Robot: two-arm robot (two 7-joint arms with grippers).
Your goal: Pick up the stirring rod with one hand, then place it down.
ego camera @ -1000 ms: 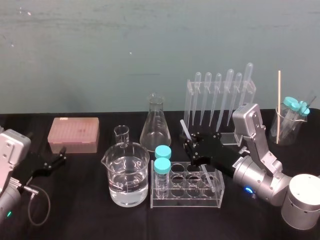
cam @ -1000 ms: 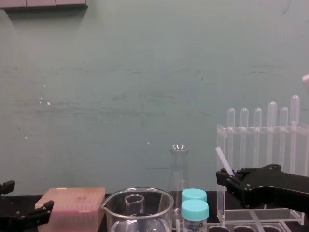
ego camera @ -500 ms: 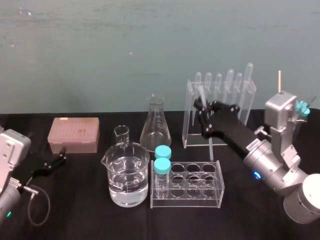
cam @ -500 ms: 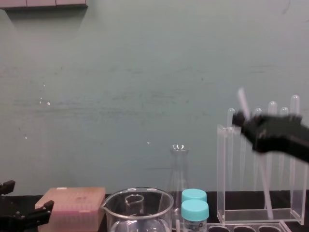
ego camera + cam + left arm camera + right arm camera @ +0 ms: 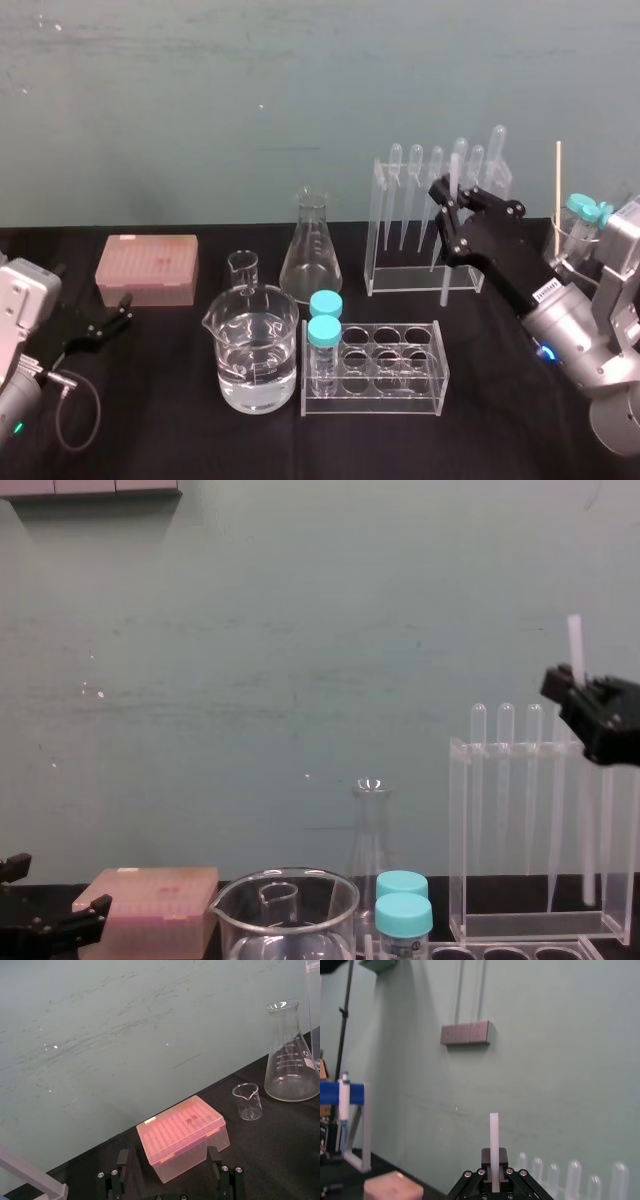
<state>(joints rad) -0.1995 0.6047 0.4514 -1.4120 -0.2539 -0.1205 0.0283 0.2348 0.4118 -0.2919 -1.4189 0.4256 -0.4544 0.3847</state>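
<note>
right hand (image 5: 447, 208) clamped on stirring rod (image 5: 445, 282), rod stood upright in front of pipette rack (image 5: 378, 225), left gripper (image 5: 122, 312) sat spread open, far left of rack

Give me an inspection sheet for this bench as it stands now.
Surface: black table cover, no spill seen.
Job's things: stirring rod held near upright, in front of the pipette rack.
Clutter: pink tip box, water beaker, small beaker, conical flask, tube rack with two capped vials, far-right beaker holding tubes.
Tools: right tool shut on the rod; left tool open, parked at the table's left edge.
Cables: grey cable looped beside the left arm.
Surroundings: teal wall; wall-mounted box, black pole and blue-and-white frame also seen.
</note>
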